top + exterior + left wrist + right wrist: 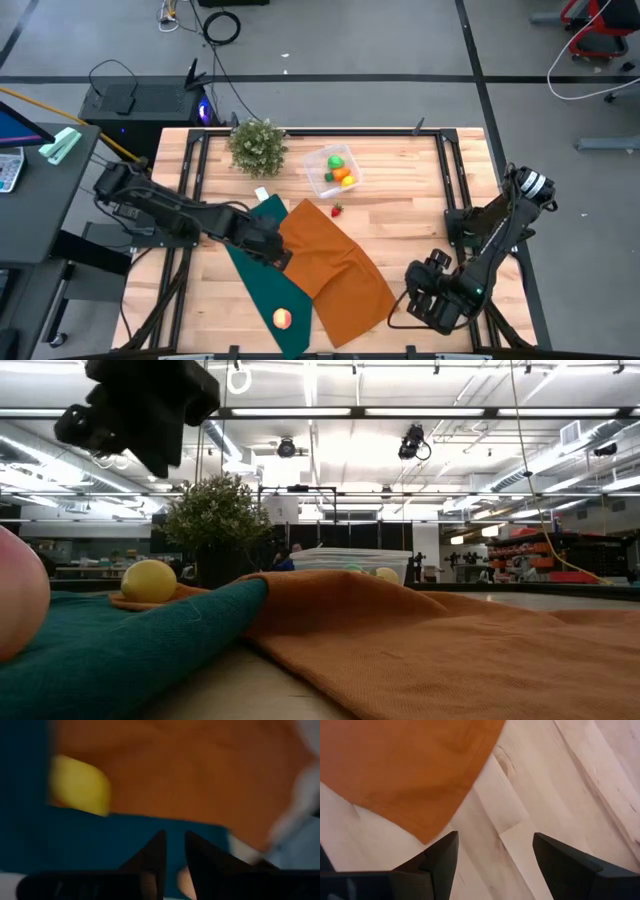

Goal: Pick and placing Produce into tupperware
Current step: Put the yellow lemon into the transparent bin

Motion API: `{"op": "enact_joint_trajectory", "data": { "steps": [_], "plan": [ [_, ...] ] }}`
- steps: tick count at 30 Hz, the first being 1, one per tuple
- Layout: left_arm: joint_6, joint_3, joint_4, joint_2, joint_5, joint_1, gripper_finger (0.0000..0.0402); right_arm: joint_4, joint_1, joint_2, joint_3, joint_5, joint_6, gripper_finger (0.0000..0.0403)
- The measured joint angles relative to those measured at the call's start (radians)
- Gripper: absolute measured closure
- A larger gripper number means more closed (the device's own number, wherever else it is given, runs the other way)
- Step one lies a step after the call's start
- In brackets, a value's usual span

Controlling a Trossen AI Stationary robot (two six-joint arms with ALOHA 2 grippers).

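The clear tupperware (334, 170) stands on the table's far middle and holds green, orange and yellow produce. A red piece (337, 210) lies on the wood just near of it. A peach-coloured piece (283, 319) rests on the green cloth (262, 290) near the front edge. A yellow piece (80, 785) sits where the green cloth meets the orange cloth (335, 268). My left gripper (174, 854) hovers over the green cloth beside this yellow piece, its fingers only narrowly apart and holding nothing. My right gripper (495, 855) is open above bare wood by the orange cloth's near right corner.
A bushy potted plant (258, 146) stands at the far left of the tupperware. The two cloths overlap across the table's middle and front, the orange one rumpled. Bare wood lies to the right of the orange cloth (560, 795).
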Motion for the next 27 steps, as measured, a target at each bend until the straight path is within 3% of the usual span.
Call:
{"op": "enact_joint_trajectory", "data": {
  "steps": [4,9,13,18,27],
  "plan": [
    [0.047,0.104,-0.19,0.031,-0.123,0.023,0.035,0.011,0.005,0.0,-0.019,0.012,0.016,0.0179],
    [0.073,0.111,-0.234,0.031,-0.108,0.065,0.0356,0.014,-0.005,0.001,-0.019,0.042,0.018,0.0179],
    [0.06,0.046,-0.248,0.031,-0.076,0.078,0.0338,0.022,-0.016,0.001,-0.019,0.066,0.019,0.0179],
    [0.013,-0.023,-0.205,0.031,-0.009,0.096,0.0277,0.027,-0.033,0.001,-0.019,0.07,0.019,0.0179],
    [-0.045,-0.043,-0.178,0.031,-0.045,0.113,0.0122,0.03,-0.049,0.001,-0.019,0.07,0.019,0.0179]
  ]
}}
